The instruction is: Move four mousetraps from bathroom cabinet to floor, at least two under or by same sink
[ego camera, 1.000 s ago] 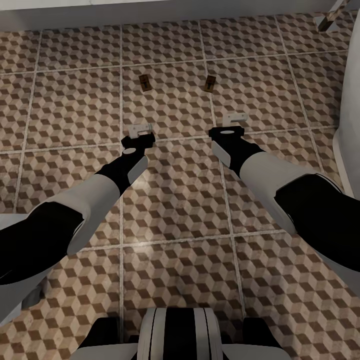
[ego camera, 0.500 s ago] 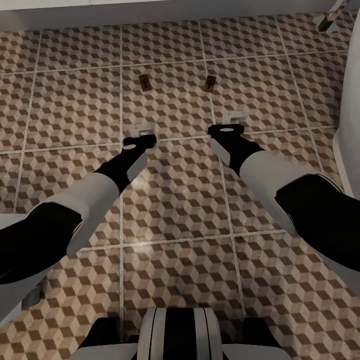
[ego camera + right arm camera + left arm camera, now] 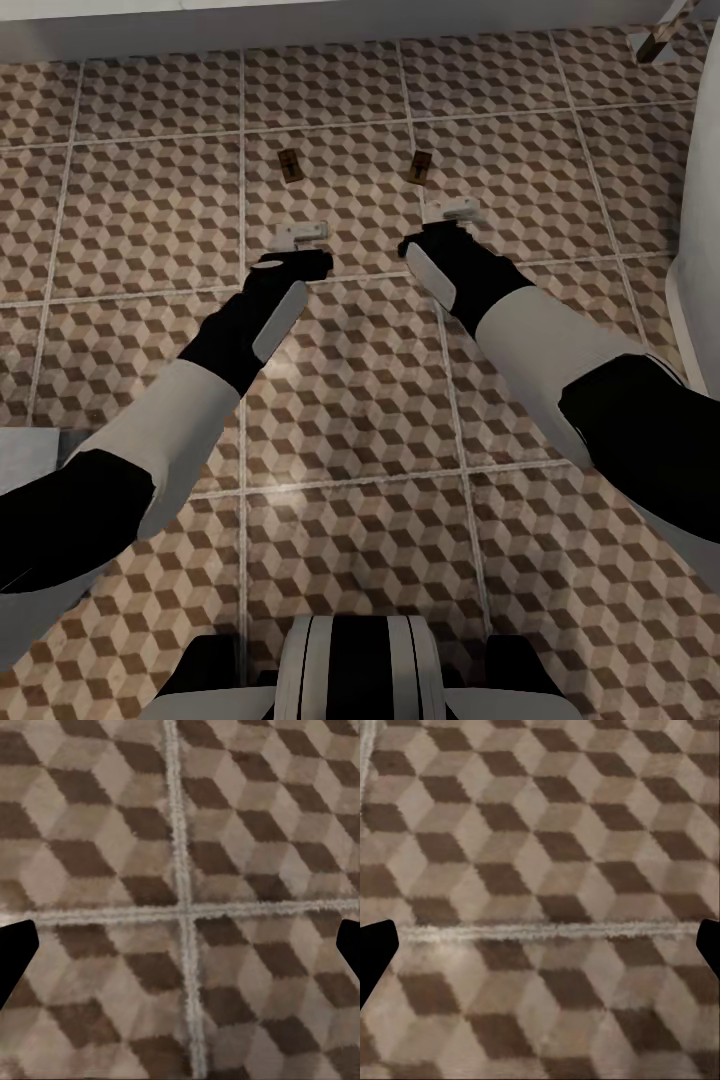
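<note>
Two mousetraps lie flat on the bathroom floor [image 3: 350, 400]: one mousetrap [image 3: 289, 164] to the left, the other mousetrap [image 3: 421, 166] to the right. My left gripper [image 3: 302, 235] hovers open over the tiles just short of the left trap. My right gripper [image 3: 452, 210] is open too, a little short of the right trap. In the left wrist view the open gripper [image 3: 540, 949] has only patterned tile and a grout line between its fingertips. The right wrist view shows its open gripper [image 3: 180, 949] over a grout crossing. The cabinet is out of view.
A smooth white rounded fixture [image 3: 700, 230] rises at the right edge; I cannot tell whether it is the sink. A white base [image 3: 300, 20] runs along the far side. A small tan-and-white object [image 3: 660, 35] sits at the far right corner.
Both arms have reached forward, bringing the two grippers closer to the mousetraps. The traps have not moved.
</note>
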Available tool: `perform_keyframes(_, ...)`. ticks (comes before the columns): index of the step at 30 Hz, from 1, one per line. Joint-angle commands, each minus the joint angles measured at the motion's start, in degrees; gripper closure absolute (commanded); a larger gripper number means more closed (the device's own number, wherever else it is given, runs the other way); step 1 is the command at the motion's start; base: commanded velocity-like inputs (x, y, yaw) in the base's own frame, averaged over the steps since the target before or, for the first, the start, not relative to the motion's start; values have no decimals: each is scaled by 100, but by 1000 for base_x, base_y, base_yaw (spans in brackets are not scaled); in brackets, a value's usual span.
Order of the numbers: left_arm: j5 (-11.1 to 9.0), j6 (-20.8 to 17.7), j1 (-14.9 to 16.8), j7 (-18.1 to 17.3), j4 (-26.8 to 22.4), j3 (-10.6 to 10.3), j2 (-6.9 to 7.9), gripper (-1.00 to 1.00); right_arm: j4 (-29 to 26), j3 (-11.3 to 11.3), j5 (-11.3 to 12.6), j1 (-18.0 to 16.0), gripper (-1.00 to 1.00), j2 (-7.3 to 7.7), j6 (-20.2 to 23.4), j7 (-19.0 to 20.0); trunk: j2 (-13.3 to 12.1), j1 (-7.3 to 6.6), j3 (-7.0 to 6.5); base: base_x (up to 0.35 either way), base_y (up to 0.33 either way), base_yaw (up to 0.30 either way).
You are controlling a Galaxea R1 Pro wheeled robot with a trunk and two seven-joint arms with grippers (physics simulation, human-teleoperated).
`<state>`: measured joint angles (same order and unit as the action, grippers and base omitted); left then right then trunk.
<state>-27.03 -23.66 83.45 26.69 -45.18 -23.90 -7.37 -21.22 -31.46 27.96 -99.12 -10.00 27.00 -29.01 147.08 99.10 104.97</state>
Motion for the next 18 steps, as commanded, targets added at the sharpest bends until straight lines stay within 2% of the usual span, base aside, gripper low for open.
perform_keyframes(1, -56, -192, -95, 118, -280, -20, 7, -100, -200, -21, 35, -4, -100, 0, 191, -42, 1, 0, 4, 0, 0, 0)
perform_keyframes(4, -50, -703, -338, 257, -975, -10, 12, -100, -700, 9, 44, 18, -100, 0, 528, -53, 1, 0, 4, 0, 0, 0)
perform_keyframes(8, -46, -1267, -527, 394, -1642, 1, 17, -100, -1070, 29, 49, 67, -100, 0, 824, -71, 1, 0, 4, 0, 0, 0)
perform_keyframes(9, -46, -1267, -527, 394, -1642, 1, 17, -100, -1070, 29, 49, 67, -100, 0, 824, -71, 1, 0, 4, 0, 0, 0)
perform_keyframes(14, -66, -1820, -626, 648, -2095, 7, 22, -100, -1255, 40, 70, 115, -100, 0, 1092, -82, 1, 0, 4, 0, 0, 0)
perform_keyframes(18, -80, -2119, -692, 765, -2292, 12, 24, -100, -1307, 53, 119, 167, -100, 0, 1222, -84, 1, 0, 4, 0, 0, 0)
